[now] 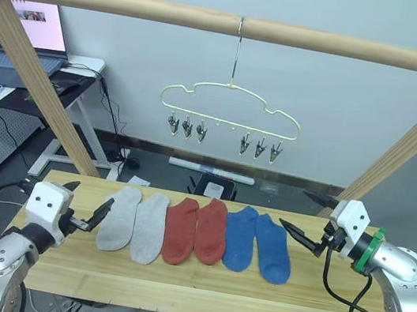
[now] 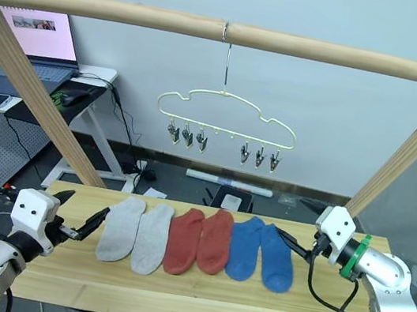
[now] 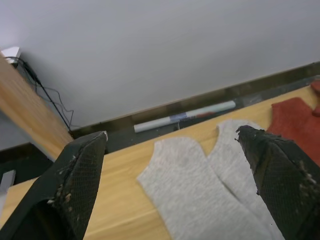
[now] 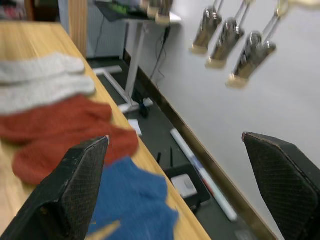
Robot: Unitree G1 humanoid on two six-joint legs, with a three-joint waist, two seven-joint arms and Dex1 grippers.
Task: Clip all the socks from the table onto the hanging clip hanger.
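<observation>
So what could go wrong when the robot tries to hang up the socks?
The six socks lie edge to edge on the table, so the open left gripper might pinch both grey socks at once. The clip hanger hangs from a single hook, so it may swing when a clip is pushed.

Brightness: bright, even, diffuse indoor light.
Shadows: soft and faint under the socks (image 1: 196, 232) on the table (image 1: 211, 281).
Glare: none; laptop screen (image 1: 42, 24) washed pale.
Blur: right wrist view smeared, clips (image 4: 227, 42) soft.
Focus: head views crisp.
</observation>
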